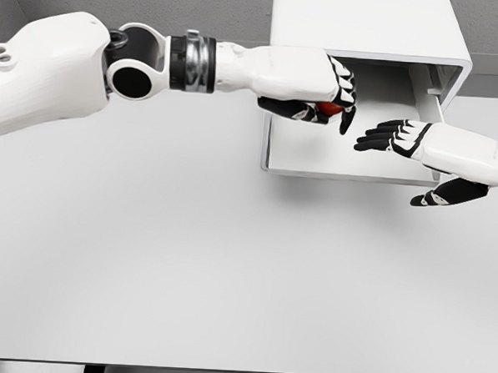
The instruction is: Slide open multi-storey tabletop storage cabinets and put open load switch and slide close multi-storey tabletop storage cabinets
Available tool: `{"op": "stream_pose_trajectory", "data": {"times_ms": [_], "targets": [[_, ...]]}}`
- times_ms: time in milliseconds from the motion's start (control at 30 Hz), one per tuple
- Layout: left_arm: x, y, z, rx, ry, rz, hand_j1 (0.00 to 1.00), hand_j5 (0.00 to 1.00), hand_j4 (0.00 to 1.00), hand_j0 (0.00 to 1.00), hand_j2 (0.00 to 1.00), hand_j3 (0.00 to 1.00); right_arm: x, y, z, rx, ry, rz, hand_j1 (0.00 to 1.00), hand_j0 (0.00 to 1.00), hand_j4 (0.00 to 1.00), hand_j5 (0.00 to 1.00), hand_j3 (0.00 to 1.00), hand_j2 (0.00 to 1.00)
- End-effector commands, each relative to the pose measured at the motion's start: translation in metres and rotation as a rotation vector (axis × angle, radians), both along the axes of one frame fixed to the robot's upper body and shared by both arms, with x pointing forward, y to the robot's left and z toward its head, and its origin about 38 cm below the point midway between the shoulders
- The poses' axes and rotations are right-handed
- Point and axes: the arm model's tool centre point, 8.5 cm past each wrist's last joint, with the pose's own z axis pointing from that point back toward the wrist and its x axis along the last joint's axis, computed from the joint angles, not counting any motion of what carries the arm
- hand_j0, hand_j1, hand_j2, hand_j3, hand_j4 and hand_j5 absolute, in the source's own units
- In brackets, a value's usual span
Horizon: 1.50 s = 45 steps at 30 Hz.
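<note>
Switch, red, sits gripped in my left hand's fingers over the cabinet's pulled-out drawer; right hand hangs open beside that drawer. Opening looks done; dropping it in and closing remain

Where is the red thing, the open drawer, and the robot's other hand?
red thing point(330, 110), head view, on the red bit showing between the left hand's fingers.
open drawer point(309, 156), head view, on its bare white floor.
right hand point(430, 148), head view, on the back of the hand.
</note>
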Motion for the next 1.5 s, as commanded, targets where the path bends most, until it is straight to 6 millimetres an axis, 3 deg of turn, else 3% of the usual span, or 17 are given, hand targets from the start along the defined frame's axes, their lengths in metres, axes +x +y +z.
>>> {"op": "stream_pose_trajectory", "data": {"times_ms": [0, 233, 400, 433, 533, 600, 800, 967, 1133, 1233, 1300, 1367, 1467], "targets": [[0.003, 0.0, 0.0, -0.003, 0.003, 0.01, 0.46, 0.46, 0.46, 0.46, 0.46, 0.46, 0.0, 0.0, 0.001, 0.007, 0.002, -0.003, 1.0, 1.0, 1.0, 1.0, 1.0, 1.0], [0.001, -0.002, -0.014, 0.036, 0.017, 0.003, 0.46, 0.46, 0.46, 0.46, 0.46, 0.46, 0.0, 0.0, 0.001, 0.007, 0.002, -0.003, 1.0, 1.0, 1.0, 1.0, 1.0, 1.0], [0.002, -0.002, -0.01, 0.058, 0.001, 0.001, 0.49, 0.49, 0.49, 0.49, 0.49, 0.49, 0.0, 0.0, 0.001, 0.008, 0.003, -0.003, 1.0, 1.0, 1.0, 1.0, 1.0, 1.0], [0.003, -0.001, -0.01, 0.058, 0.0, 0.004, 0.56, 0.56, 0.56, 0.56, 0.56, 0.56, 0.0, 0.0, 0.001, 0.008, 0.003, -0.003, 1.0, 1.0, 1.0, 1.0, 1.0, 1.0], [0.002, -0.001, -0.008, 0.052, -0.003, 0.002, 0.89, 0.89, 0.89, 0.89, 0.89, 0.89, 0.0, 0.0, 0.001, 0.008, 0.003, -0.003, 1.0, 1.0, 1.0, 1.0, 1.0, 1.0], [0.003, -0.001, -0.005, 0.047, -0.007, 0.004, 1.0, 1.0, 1.0, 1.0, 1.0, 1.0, 0.0, -0.001, 0.001, 0.008, 0.003, -0.004, 1.0, 1.0, 1.0, 1.0, 1.0, 1.0], [0.006, 0.012, -0.005, 0.046, -0.006, 0.029, 1.0, 1.0, 1.0, 1.0, 1.0, 1.0, 0.0, 0.0, 0.001, 0.008, 0.003, -0.003, 1.0, 1.0, 1.0, 1.0, 1.0, 1.0], [-0.013, 0.024, 0.002, 0.007, -0.002, -0.011, 1.0, 1.0, 1.0, 1.0, 1.0, 1.0, 0.001, -0.001, 0.003, 0.016, 0.004, -0.006, 1.0, 1.0, 1.0, 1.0, 1.0, 1.0], [-0.034, 0.029, 0.039, -0.103, -0.045, -0.058, 1.0, 1.0, 1.0, 1.0, 1.0, 1.0, 0.002, 0.003, 0.003, 0.046, 0.012, 0.002, 1.0, 1.0, 1.0, 1.0, 1.0, 1.0], [-0.046, 0.073, 0.043, -0.098, -0.057, -0.015, 1.0, 1.0, 1.0, 1.0, 1.0, 1.0, 0.001, 0.006, 0.0, 0.054, 0.022, 0.007, 1.0, 1.0, 1.0, 1.0, 1.0, 1.0], [-0.05, 0.116, 0.051, -0.11, -0.077, 0.059, 1.0, 1.0, 1.0, 1.0, 1.0, 1.0, 0.002, 0.011, -0.003, 0.069, 0.026, 0.018, 1.0, 1.0, 1.0, 1.0, 1.0, 1.0], [-0.05, 0.159, 0.038, -0.104, -0.053, 0.157, 1.0, 1.0, 1.0, 1.0, 1.0, 1.0, 0.002, 0.013, -0.005, 0.073, 0.029, 0.022, 1.0, 1.0, 1.0, 1.0, 1.0, 1.0], [-0.052, 0.197, 0.002, -0.085, 0.013, 0.256, 1.0, 1.0, 1.0, 1.0, 1.0, 1.0, 0.002, 0.014, -0.004, 0.077, 0.029, 0.022, 1.0, 1.0, 1.0, 1.0, 1.0, 1.0]]}}
